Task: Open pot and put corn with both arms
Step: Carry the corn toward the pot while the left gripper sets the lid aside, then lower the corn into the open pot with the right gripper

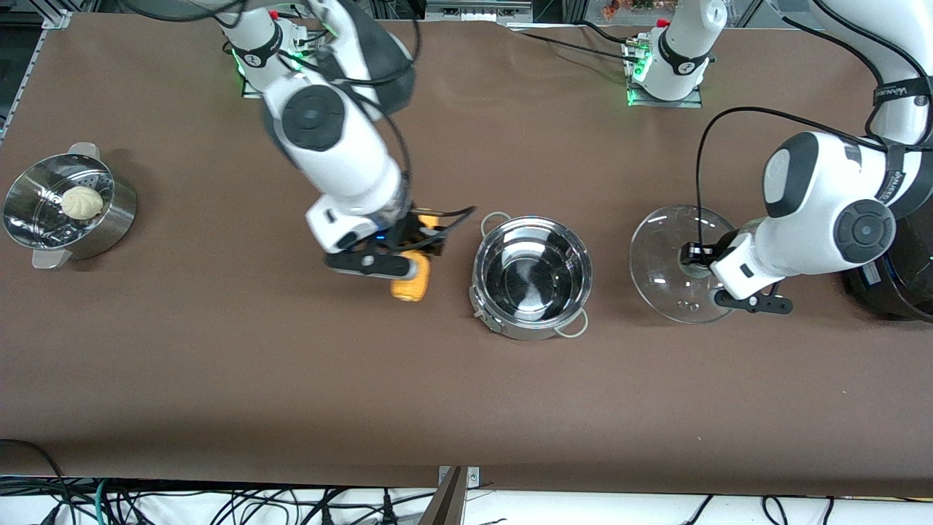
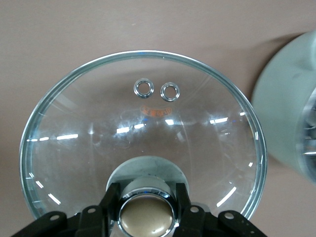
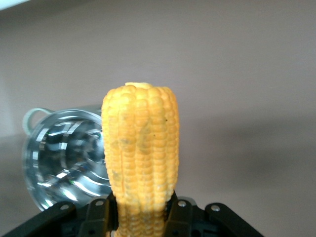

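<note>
Two grippers loaded; we see the pot (image 1: pixel 531 275) open, bare table all round it.
Right gripper (image 1: pixel 408 264) clamps yellow corn (image 1: pixel 411 283) at the pot's 9 o'clock; left gripper (image 1: pixel 692 255) pinches the lid (image 1: pixel 667 262) knob at 3 o'clock.

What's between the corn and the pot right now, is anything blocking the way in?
Nothing visible. The right gripper holds the corn over bare table beside the pot, toward the right arm's end. The pot is open and empty. The left gripper holds the lid by its knob, off toward the left arm's end.
</note>
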Robot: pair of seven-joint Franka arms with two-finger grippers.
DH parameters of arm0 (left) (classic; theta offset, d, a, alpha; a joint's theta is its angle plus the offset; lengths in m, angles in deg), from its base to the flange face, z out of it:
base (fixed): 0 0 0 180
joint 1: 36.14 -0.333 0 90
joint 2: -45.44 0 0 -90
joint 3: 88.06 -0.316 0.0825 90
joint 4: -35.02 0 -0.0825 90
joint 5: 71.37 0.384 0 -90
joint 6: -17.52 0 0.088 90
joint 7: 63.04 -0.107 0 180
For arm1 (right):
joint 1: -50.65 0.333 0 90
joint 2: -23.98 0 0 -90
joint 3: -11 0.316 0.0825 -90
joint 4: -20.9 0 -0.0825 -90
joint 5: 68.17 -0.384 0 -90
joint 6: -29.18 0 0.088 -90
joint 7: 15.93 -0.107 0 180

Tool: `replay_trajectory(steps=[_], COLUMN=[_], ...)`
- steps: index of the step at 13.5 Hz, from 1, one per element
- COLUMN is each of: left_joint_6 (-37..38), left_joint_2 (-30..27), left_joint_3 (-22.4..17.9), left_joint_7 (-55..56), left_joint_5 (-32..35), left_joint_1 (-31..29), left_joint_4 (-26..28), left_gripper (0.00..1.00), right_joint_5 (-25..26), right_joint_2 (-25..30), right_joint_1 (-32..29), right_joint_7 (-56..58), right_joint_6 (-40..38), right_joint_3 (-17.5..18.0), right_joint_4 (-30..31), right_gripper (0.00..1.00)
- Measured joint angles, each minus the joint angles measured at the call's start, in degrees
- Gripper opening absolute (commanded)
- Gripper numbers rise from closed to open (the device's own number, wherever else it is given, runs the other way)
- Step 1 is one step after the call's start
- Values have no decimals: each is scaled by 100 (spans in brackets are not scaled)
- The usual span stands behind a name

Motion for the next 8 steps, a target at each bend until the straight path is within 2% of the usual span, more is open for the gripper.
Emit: replay_trajectory(steps=[4, 8], left_joint_6=[-1199, -1920], left_joint_2=[59, 373], left_joint_3=[-466, -755], left_joint_7=[-1198, -1802], left_joint_5=[5, 5], left_joint_1=[-172, -183], left_joint_4=[714, 931], left_gripper=[0, 0], right_joint_5=[0, 0], right_joint_2=[-423, -894], right_joint_1=[258, 622], right_joint_7=[-471, -928], right_joint_6=[982, 1767], right_joint_3=[-4, -5], right_joint_4=[-146, -447], right_gripper=[0, 0])
